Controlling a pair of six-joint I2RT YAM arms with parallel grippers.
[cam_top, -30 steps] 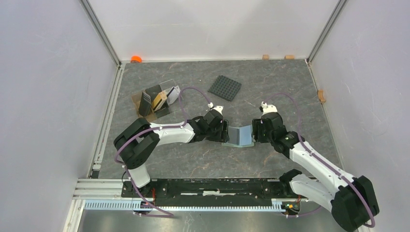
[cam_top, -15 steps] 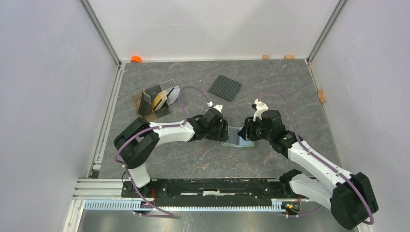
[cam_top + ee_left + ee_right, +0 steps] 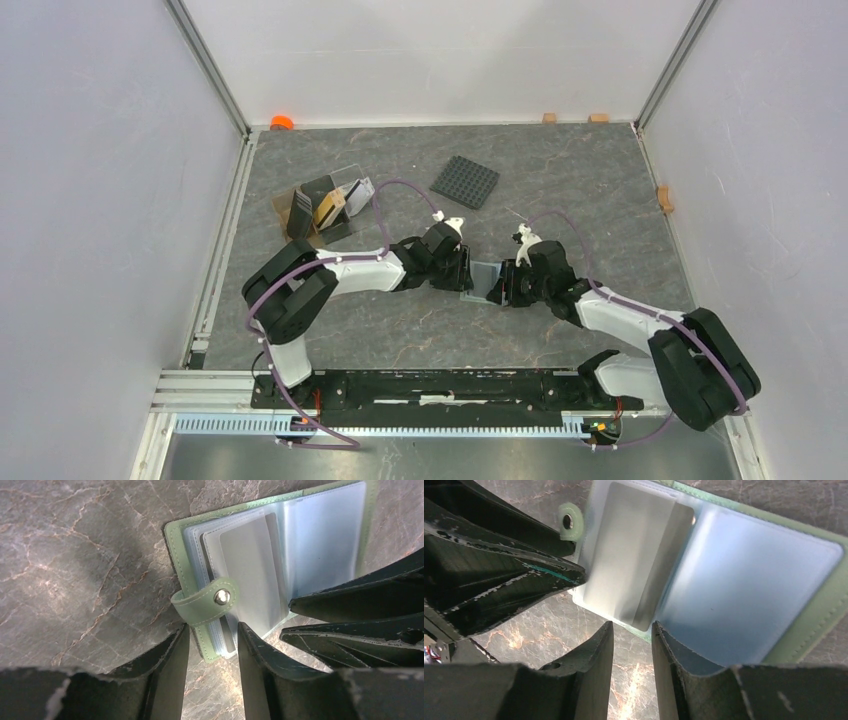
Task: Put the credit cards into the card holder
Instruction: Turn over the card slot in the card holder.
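The card holder [image 3: 484, 277] lies open on the table between my two grippers, sage-green outside with pale blue clear sleeves. In the left wrist view its snap strap [image 3: 204, 603] curls over the left edge, and a grey card [image 3: 248, 565] sits inside a sleeve; the card also shows in the right wrist view [image 3: 639, 562]. My left gripper [image 3: 462, 272] [image 3: 212, 640] is open, its tips straddling the holder's left edge. My right gripper [image 3: 503, 285] [image 3: 631, 635] is narrowly open at the holder's near edge, one finger over the blue sleeve [image 3: 744, 580]. Other credit cards [image 3: 329, 209] stand in the brown tray.
The brown tray [image 3: 312, 239] sits at the back left of the table. A black studded plate [image 3: 465, 182] lies behind the grippers. An orange object [image 3: 282, 122] and small wooden blocks [image 3: 549, 118] sit along the back wall. The two grippers are close together.
My right gripper has moved left and lower over the holder's right half, so less of the holder shows from above. The left gripper has hardly moved.
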